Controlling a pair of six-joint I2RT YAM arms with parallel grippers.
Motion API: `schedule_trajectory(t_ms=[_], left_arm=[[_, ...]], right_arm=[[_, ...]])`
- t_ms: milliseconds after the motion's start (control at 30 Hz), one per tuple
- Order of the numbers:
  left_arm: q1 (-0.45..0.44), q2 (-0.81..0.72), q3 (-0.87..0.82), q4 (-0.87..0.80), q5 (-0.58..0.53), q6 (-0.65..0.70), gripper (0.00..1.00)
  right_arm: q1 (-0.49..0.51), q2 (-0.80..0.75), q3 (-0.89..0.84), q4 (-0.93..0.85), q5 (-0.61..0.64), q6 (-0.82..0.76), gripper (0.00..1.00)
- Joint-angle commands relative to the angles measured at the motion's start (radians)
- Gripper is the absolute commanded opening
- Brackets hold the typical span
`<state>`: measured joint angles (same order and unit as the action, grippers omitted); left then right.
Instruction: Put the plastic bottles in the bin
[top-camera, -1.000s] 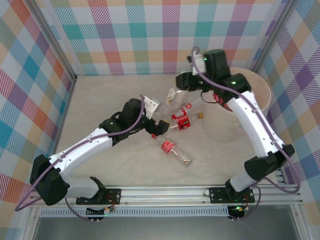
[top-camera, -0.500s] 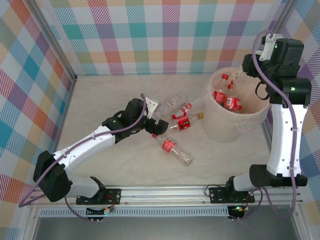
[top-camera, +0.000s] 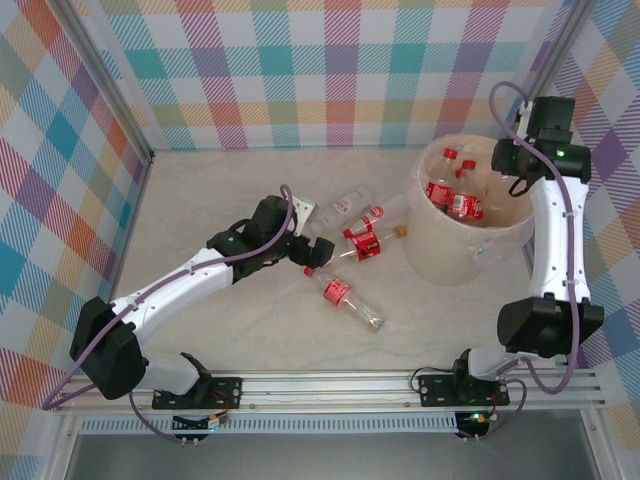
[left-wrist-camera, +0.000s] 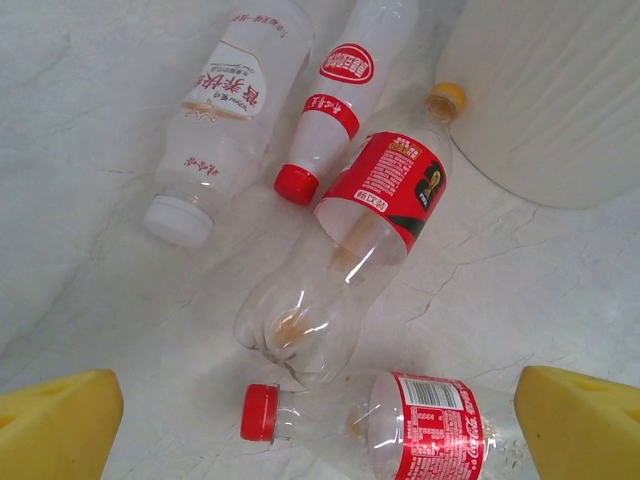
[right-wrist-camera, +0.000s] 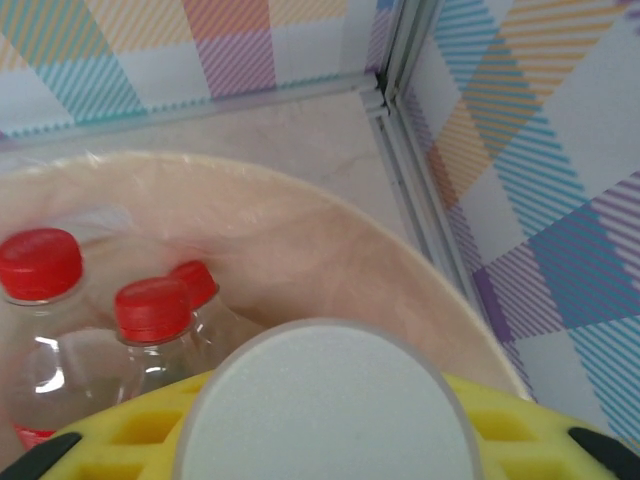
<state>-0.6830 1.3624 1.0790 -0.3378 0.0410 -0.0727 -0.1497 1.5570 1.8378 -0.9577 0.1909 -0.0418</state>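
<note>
**Bottles to bin: holdings, left to right**

1. Left end effector (top-camera: 313, 255): jaws fully apart, holding nothing, poised well above the counter (top-camera: 220, 190).
2. Red-capped bottle (left-wrist-camera: 400, 425): appears directly between its yellow pads (left-wrist-camera: 55, 420), crosswise. Likely the next pick. Advice: descend straight, close on the labelled midsection, not the neck.
3. Yellow-capped bottle (left-wrist-camera: 350, 240): just ahead, its base very near item 2; avoid nudging it.
4. Slim bottle (left-wrist-camera: 335, 100) and white-labelled bottle (left-wrist-camera: 225, 110): farther ahead, side by side.
5. Bin (top-camera: 450, 250): ahead and right of the left end effector; binned bottles (top-camera: 455, 195) inside.
6. Right end effector (top-camera: 508, 160): above the bin's far rim, closed on a white-ended bottle (right-wrist-camera: 325, 410), seen end-on. Advice: release well inside the rim.
</note>
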Motion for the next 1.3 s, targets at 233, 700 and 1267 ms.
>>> schedule_trajectory(t_ms=[233, 700, 1267], left_arm=[[0.022, 0.003, 0.042, -0.005, 0.043, -0.038, 1.0], [0.024, 0.023, 0.054, -0.024, 0.04, -0.037, 1.0], [0.03, 0.052, 0.07, -0.048, 0.045, -0.035, 1.0]], right_arm=[[-0.002, 0.053, -0.116, 0.066, -0.011, -0.006, 0.32], [0.009, 0.091, -0.245, 0.129, -0.075, 0.032, 0.61], [0.01, -0.093, -0.191, 0.066, -0.136, 0.081, 0.86]])
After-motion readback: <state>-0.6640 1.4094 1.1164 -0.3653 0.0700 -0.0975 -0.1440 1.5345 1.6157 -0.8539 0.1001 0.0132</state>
